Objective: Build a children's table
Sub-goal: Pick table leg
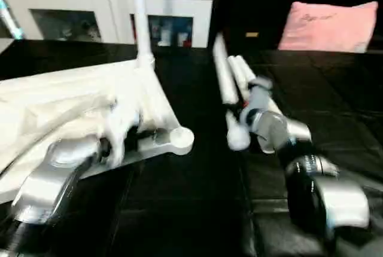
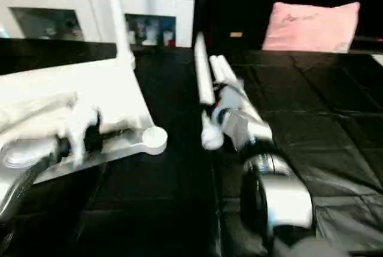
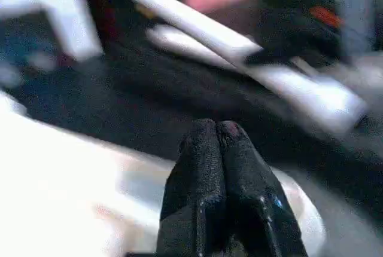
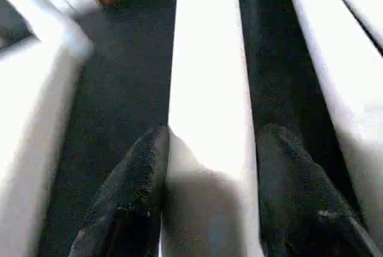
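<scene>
The white tabletop (image 1: 72, 101) lies upside down on the left of the black surface. One white leg (image 1: 139, 18) stands upright in its far corner socket, and the near corner socket (image 1: 179, 139) is open. My left gripper (image 3: 216, 130) is shut on nothing, just above the tabletop's near edge. To the right lie loose legs (image 1: 245, 75). My right gripper (image 4: 209, 143) is shut on one leg (image 4: 206, 60), a black finger on each side of it near its lower end (image 1: 236, 137).
A white glass-doored cabinet (image 1: 108, 12) stands behind the tabletop. A pink cushion (image 1: 332, 25) sits at the back right. Black padded surface (image 1: 179, 209) stretches between my two silver forearms and toward the front.
</scene>
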Motion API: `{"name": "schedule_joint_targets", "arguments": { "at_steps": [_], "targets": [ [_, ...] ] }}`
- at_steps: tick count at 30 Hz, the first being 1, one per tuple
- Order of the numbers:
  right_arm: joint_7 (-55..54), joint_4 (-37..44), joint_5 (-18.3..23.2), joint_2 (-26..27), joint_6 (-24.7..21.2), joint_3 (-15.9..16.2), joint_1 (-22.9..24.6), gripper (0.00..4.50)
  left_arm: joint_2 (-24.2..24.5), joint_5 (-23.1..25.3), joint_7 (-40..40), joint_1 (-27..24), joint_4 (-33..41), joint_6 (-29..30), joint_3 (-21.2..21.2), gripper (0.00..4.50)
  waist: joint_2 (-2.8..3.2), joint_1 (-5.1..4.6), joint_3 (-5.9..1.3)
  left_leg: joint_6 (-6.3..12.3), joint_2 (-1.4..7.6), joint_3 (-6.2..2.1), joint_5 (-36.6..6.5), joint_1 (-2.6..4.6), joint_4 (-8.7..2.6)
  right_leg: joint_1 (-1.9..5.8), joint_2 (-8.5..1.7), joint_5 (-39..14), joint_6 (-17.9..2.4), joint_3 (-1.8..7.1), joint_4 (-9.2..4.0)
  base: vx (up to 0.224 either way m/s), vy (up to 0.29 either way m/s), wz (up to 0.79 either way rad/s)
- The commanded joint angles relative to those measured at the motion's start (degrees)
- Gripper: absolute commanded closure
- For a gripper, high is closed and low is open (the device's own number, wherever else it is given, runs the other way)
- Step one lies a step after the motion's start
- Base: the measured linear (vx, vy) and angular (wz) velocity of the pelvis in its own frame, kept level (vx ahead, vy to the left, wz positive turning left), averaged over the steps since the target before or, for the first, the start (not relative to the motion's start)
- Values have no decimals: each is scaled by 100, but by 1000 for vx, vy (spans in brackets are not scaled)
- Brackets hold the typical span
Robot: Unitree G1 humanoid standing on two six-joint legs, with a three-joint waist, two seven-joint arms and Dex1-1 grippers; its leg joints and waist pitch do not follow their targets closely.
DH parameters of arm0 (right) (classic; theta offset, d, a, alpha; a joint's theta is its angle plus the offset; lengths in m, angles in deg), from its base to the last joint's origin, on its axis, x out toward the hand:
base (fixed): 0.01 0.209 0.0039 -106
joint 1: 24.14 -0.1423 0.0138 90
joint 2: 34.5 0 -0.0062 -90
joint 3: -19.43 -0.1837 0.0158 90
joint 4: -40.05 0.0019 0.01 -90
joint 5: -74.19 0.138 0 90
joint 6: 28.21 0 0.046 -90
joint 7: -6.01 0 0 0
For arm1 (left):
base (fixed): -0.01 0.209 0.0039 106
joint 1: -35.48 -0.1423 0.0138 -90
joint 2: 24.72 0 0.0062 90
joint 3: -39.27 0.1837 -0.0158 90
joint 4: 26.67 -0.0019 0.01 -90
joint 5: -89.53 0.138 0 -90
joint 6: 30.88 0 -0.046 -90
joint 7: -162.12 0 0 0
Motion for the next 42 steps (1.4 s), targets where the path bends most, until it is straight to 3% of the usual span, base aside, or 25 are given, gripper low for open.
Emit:
{"name": "schedule_joint_targets", "arguments": {
  "at_steps": [1, 3, 4, 6, 7, 8, 9, 10, 11, 12, 13, 15, 19, 27, 28, 33, 38, 39, 40, 42],
  "targets": [
    [378, 542, 399, 66, -175, -134, 72, 268, -120, 16, 285, 148, -175, 47, -98, 450, 96, -5, -417, -392, 20, 19, -1542, 186, -422, 218, -175, -264, -1060, 94, -416, 0, 0, 0],
    [436, 611, 441, 78, -187, -139, 100, 268, -139, -7, 293, 170, -193, 59, -107, 430, 79, -20, -429, -370, 15, 7, -1300, 135, -421, 256, -193, -137, -1095, 78, -392, 0, 0, 0],
    [965, 1152, 793, 120, -418, -118, 339, 268, -426, -356, 400, 373, -264, 304, -282, 409, 68, -4, -438, -286, 17, 44, -1185, 175, -382, 234, -178, 65, -1171, 94, -395, 0, 0, 0],
    [1416, 1618, 1101, 141, -658, -66, 563, 269, -708, -644, 542, 567, -325, 501, -448, 406, 56, 25, -449, -193, 19, 38, -959, 155, -378, 262, -174, 387, -1231, 85, -378, 0, 0, 0],
    [1897, 2158, 1562, 163, -1051, -26, 809, 269, -1024, -974, 708, 795, -395, 731, -628, 395, 38, 12, -446, -153, 7, 51, -947, 157, -378, 270, -153, 449, -1262, 83, -377, 0, 0, 0],
    [2089, 2407, 1796, 167, -1257, -14, 914, 269, -1172, -1103, 814, 918, -440, 812, -705, 380, 55, 67, -454, -76, 23, 53, -946, 198, -355, 264, -159, 597, -1324, 89, -377, 0, 0, 0],
    [2134, 2476, 1846, 165, -1294, -4, 944, 269, -1215, -1132, 848, 955, -461, 827, -726, 368, 36, 74, -448, -37, 30, 26, -923, 150, -385, 280, -182, 535, -1364, 63, -383, 0, 0, 0],
    [2429, 2911, 2170, 140, -1558, 68, 1128, 269, -1500, -1354, 1039, 1212, -605, 899, -868, 363, -18, 78, -431, -39, 24, 52, -1003, 168, -387, 278, -178, 341, -1356, 74, -410, 0, 0, 0],
    [2463, 2972, 2204, 135, -1594, 77, 1153, 269, -1542, -1380, 1063, 1250, -630, 901, -889, 363, -6, 92, -433, -34, 37, 46, -1039, 173, -384, 278, -197, 256, -1360, 79, -420, 0, 0, 0],
    [2634, 3218, 2338, 110, -1724, 136, 1251, 269, -1753, -1603, 1139, 1442, -739, 957, -1010, 359, -32, 80, -408, -48, 36, 51, -1117, 160, -400, 271, -200, -21, -1317, 79, -449, 0, 0, 0],
    [2634, 3218, 2338, 110, -1724, 136, 1251, 269, -1753, -1603, 1139, 1442, -739, 957, -1010, 333, -28, 104, -410, -84, 40, 48, -1127, 171, -398, 273, -220, -209, -1255, 87, -466, 0, 0, 0],
    [2884, 3502, 2498, 85, -1858, 252, 1367, 269, -2062, -2070, 1203, 1703, -834, 1078, -1182, 325, -34, 106, -395, -133, 31, 60, -1151, 162, -399, 263, -220, -400, -1200, 94, -485, 0, 0, 0],
    [3119, 3956, 2690, 54, -2100, 393, 1538, 269, -2356, -2502, 1254, 1981, -831, 1479, -1335, 292, -38, 114, -397, -138, 25, 48, -1054, 148, -399, 260, -208, -379, -1166, 85, -489, 0, 0, 0],
    [3115, 4140, 2518, -41, -2067, 648, 1624, 269, -2493, -2883, 1223, 2015, -657, 1707, -1406, 292, -53, 116, -395, -147, 31, 40, -997, 145, -401, 263, -214, -458, -1089, 81, -504, 0, 0, 0],
    [3104, 4154, 2471, -61, -2044, 691, 1628, 269, -2495, -2915, 1233, 2017, -629, 1727, -1407, 319, -66, 122, -398, -143, 33, 43, -941, 142, -398, 266, -214, -429, -1056, 84, -500, 0, 0, 0],
    [3019, 4118, 2314, -65, -1922, 774, 1588, 270, -2526, -2989, 1272, 1998, -555, 1761, -1406, 341, -71, 125, -392, -148, 32, 46, -949, 141, -401, 260, -214, -437, -1036, 85, -506, 0, 0, 0],
    [2923, 4098, 2166, -71, -1819, 851, 1552, 270, -2541, -3050, 1301, 1969, -455, 1867, -1376, 395, -76, 142, -396, -143, 33, 43, -873, 137, -399, 269, -212, -304, -1014, 84, -492, 0, 0, 0],
    [2890, 4099, 2123, -75, -1788, 875, 1542, 270, -2548, -3104, 1312, 1963, -446, 1938, -1387, 395, -63, 140, -395, -153, 33, 40, -869, 134, -399, 270, -214, -292, -1013, 84, -489, 0, 0, 0],
    [2868, 4104, 2070, -90, -1756, 911, 1534, 270, -2539, -3138, 1306, 1956, -442, 1996, -1385, 357, -68, 134, -396, -165, 31, 42, -838, 137, -396, 269, -209, -243, -1027, 81, -484, 0, 0, 0],
    [2850, 4122, 2008, -127, -1719, 976, 1533, 270, -2522, -3182, 1301, 1956, -461, 2029, -1395, 356, -63, 138, -399, -179, 26, 45, -833, 139, -391, 270, -210, -222, -1050, 83, -482, 0, 0, 0]
  ]
}}
